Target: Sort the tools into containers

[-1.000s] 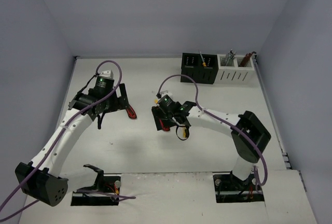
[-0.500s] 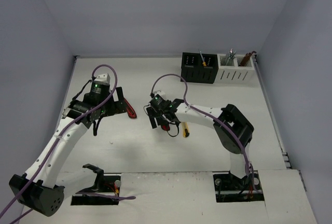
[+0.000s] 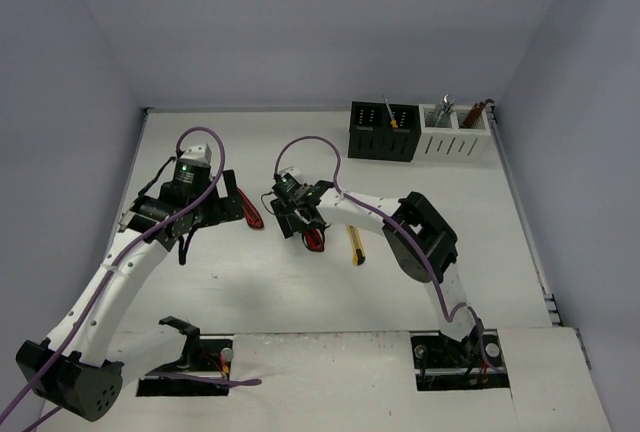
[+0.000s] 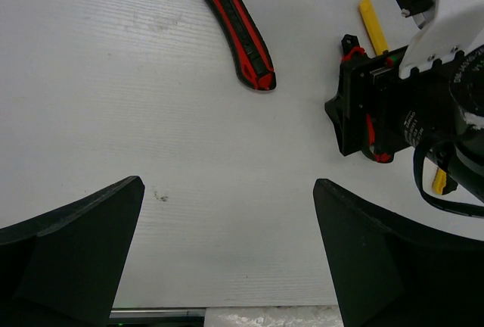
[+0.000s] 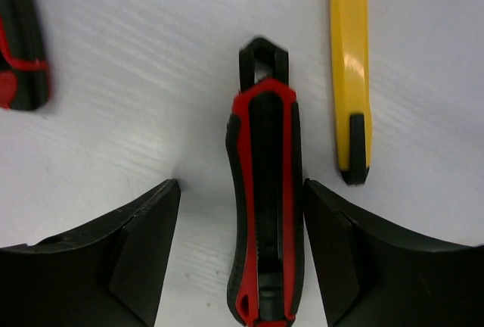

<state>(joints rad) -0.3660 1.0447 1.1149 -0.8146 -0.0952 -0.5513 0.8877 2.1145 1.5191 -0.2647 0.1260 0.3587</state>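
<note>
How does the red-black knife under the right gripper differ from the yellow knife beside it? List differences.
Colour: the red-black knife is black with red trim; the yellow knife is yellow, black-tipped. Build: the red-black knife is broader, the yellow knife slimmer. Place: the red-black knife lies between the open right gripper's fingers; the yellow knife lies outside them. Both lie flat on the table.

Setting: robotics lab test cell
Walls: plain pale grey panels (image 3: 300, 32)
Surface: flat white tabletop (image 3: 300, 292)
Fixtures: two white cabled robot arms (image 3: 105, 287) (image 3: 452, 302)
</note>
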